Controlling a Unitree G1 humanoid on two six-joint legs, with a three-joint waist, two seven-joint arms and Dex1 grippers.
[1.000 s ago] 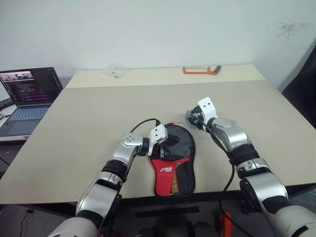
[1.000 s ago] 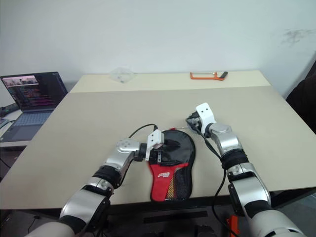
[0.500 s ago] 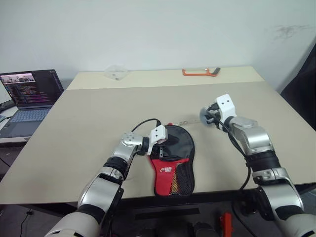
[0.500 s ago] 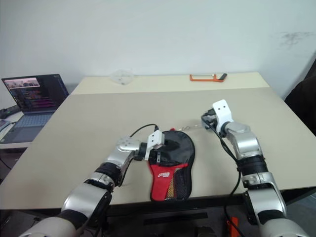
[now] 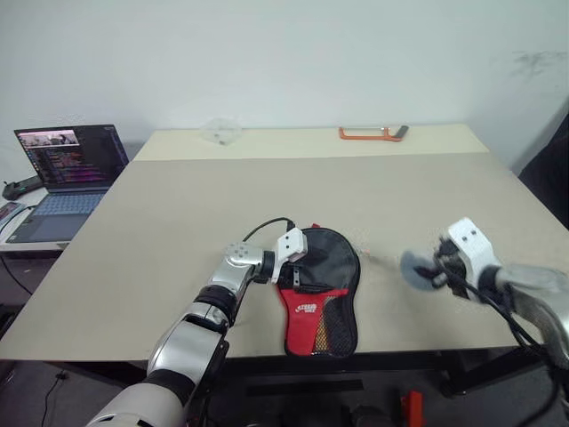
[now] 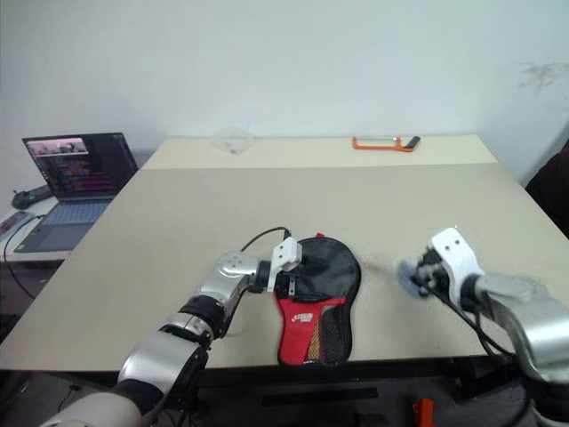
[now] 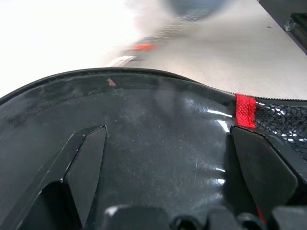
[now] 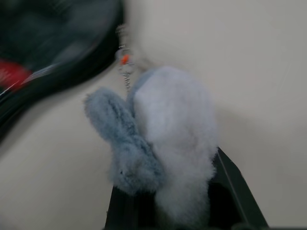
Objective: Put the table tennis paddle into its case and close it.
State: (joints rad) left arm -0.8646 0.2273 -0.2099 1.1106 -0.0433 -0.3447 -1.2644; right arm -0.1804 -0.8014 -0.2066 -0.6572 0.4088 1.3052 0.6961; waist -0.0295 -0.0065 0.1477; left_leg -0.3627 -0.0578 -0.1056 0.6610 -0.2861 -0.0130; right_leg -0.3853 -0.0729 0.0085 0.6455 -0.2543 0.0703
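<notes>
The case (image 5: pixel 318 283) lies at the table's (image 5: pixel 178 213) six o'clock edge, the paddle apparently inside. The left end effector (image 5: pixel 293 258), fingers spread wide, pins its black top; the right end effector (image 8: pixel 165 211) grips the fluffy grey-blue tag (image 8: pixel 158 143) at three o'clock. Zip-closing looks underway; next, check the zip is fully shut.

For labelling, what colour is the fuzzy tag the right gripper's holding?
Pale grey-blue fuzzy tag, clearest in the right wrist view.

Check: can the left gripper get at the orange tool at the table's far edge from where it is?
Probably not: the left gripper sits on the case at the near edge; the orange tool lies across the whole table.
</notes>
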